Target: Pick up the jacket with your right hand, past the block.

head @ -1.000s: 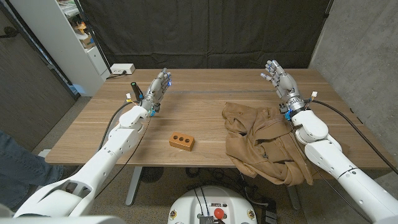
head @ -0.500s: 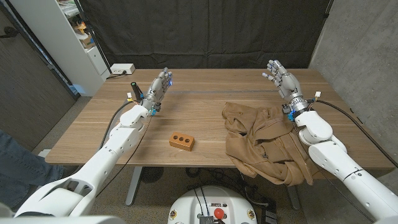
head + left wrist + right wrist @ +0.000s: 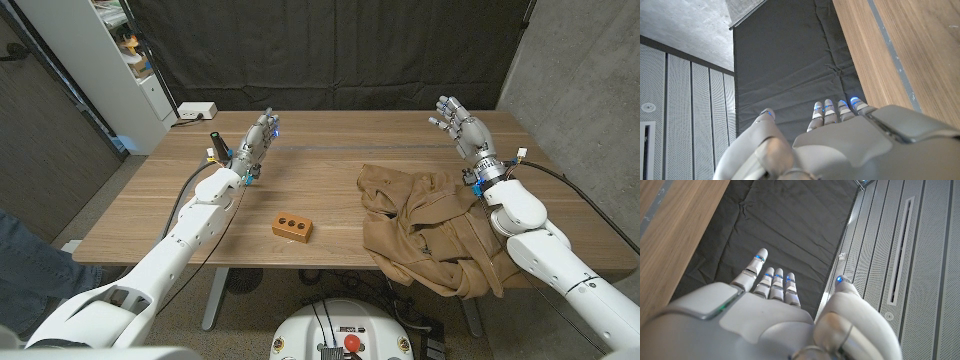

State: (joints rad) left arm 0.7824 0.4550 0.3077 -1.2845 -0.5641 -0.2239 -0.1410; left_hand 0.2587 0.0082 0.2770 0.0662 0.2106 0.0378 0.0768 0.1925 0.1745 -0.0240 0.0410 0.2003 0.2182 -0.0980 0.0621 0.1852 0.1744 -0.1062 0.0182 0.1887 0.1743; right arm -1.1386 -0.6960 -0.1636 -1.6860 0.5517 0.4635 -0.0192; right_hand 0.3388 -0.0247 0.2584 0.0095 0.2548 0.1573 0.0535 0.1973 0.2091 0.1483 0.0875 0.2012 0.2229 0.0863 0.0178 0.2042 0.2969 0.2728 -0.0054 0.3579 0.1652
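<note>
A tan jacket lies crumpled on the right of the tabletop, its near edge hanging off. I judge it soft, light and floppy; I would bunch a raised fold near its middle. My right hand hovers beyond it, fingers spread, empty. A small wooden block sits left of the jacket. My left hand, fingers straight, holds nothing.

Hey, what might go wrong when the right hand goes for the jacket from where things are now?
1. The jacket hangs over the table's near edge; a loose grip might let it slide off.
2. The right hand is open and raised beyond the jacket, so it may catch only a fold of the crumpled cloth.
3. The brown block lies apart from the jacket, probably safe unless cloth drags.
</note>
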